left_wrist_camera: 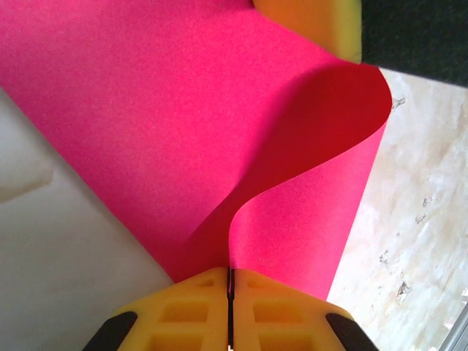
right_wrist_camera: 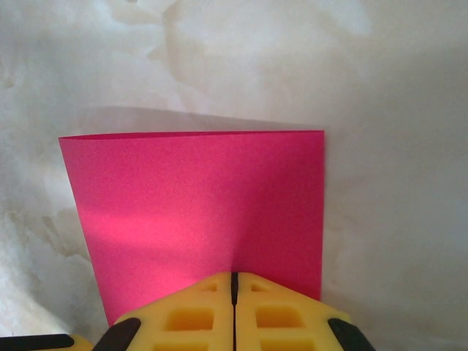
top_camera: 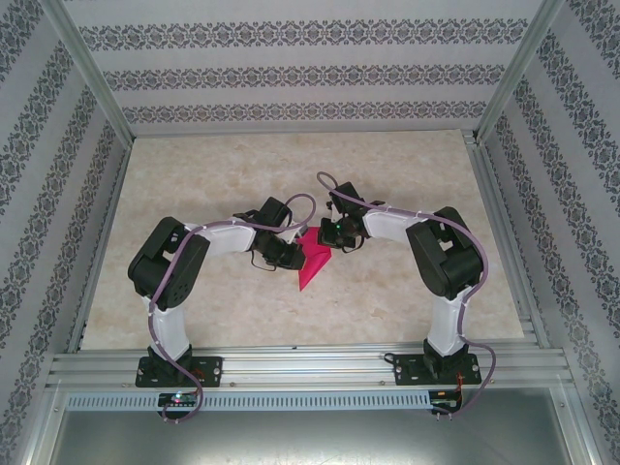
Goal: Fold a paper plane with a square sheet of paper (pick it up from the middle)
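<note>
The left gripper (left_wrist_camera: 230,281) had its two yellow fingers (left_wrist_camera: 186,311) pressed flat together on one edge of the single sheet of paper (left_wrist_camera: 168,124), with no gap between them. The right gripper (right_wrist_camera: 235,284) pinched another edge of that same sheet in the same way. There were two grippers, four ribbed plastic fingers and one sheet. In the left wrist view the thin, matte magenta paper bowed into a soft S-curve, its right part in shadow and its upper edge cut off by the frame. A yellow pad (left_wrist_camera: 314,22) was also cut off at the top. From the right wrist the paper looked like a flat rectangle. From above it showed as a pointed wedge between the two arms (top_camera: 170,281) over the middle of the marbled table (top_camera: 407,300). Whether its lower tip touched the table could not be made out.
</note>
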